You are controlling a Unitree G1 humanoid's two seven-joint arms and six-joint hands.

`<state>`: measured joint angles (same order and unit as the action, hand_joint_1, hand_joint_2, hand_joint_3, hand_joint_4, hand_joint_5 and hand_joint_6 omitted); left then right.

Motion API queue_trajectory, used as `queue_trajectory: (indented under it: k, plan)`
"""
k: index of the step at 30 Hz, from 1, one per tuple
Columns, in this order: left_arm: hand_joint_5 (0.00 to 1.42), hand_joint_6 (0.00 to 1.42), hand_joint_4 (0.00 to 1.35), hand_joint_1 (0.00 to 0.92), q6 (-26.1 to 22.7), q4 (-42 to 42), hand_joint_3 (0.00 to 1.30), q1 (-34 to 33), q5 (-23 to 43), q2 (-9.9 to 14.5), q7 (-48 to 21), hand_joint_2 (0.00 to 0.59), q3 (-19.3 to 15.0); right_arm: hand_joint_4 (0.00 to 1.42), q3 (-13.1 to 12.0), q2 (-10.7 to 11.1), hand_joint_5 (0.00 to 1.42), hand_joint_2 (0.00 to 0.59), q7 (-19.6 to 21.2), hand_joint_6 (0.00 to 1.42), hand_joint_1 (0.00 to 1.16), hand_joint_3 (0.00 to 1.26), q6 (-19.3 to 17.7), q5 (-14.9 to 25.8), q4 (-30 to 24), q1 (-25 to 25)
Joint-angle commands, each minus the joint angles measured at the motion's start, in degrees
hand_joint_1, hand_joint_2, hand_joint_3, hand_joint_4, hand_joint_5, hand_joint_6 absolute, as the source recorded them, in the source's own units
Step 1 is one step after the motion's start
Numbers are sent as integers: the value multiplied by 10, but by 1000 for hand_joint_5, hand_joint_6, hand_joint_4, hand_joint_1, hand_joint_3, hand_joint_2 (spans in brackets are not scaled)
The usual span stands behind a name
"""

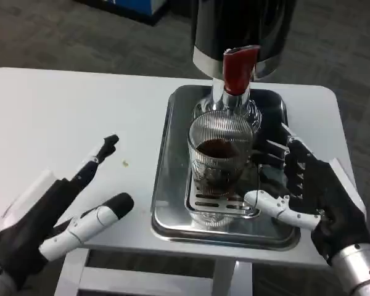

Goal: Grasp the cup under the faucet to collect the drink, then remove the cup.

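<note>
White table (61, 111) over grey carpet, with a metal drip tray (172, 203) catching spills. The ribbed glass cup (219, 154) stands on its grate right under the red faucet (239, 69), already holding dark drink. The right hand (308, 191) sits beside it, fingers spread, probably not touching. The left hand (68, 209) rests released, clear of the tray.

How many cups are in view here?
1: a ribbed clear cup holding dark drink, standing on the drip tray under the red faucet.
</note>
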<state>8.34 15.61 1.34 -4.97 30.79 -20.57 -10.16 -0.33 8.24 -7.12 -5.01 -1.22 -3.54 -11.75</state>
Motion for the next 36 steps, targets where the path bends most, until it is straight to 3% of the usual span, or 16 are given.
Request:
queue_trajectory:
  k: [1, 13, 24, 31, 36]
  plan:
    - [0, 0, 0, 0, 19, 8, 0, 25, -2, 0, 2, 49, -5, 253, -6, -2, 276, 179, 4, 285, 904, 113, -6, 4, -18, 7]
    - [0, 0, 0, 0, 20, 16, 0, 32, 0, 1, 0, 51, -5, 253, -15, 1, 276, 176, 2, 285, 892, 113, 1, 7, -39, 5]
    - [0, 0, 0, 0, 12, 23, 0, 32, 2, 3, 0, 55, -14, 253, 6, -6, 276, 136, 3, 285, 879, 103, -21, -10, 34, -35]
    - [0, 0, 0, 0, 8, 25, 0, 31, 2, 1, 1, 58, -16, 250, 13, -12, 276, 133, 4, 285, 870, 103, -46, -19, 102, -73]
    - [0, 0, 0, 0, 7, 25, 0, 32, 3, 2, 0, 58, -16, 245, 16, -15, 273, 132, 6, 278, 865, 100, -56, -22, 121, -87]
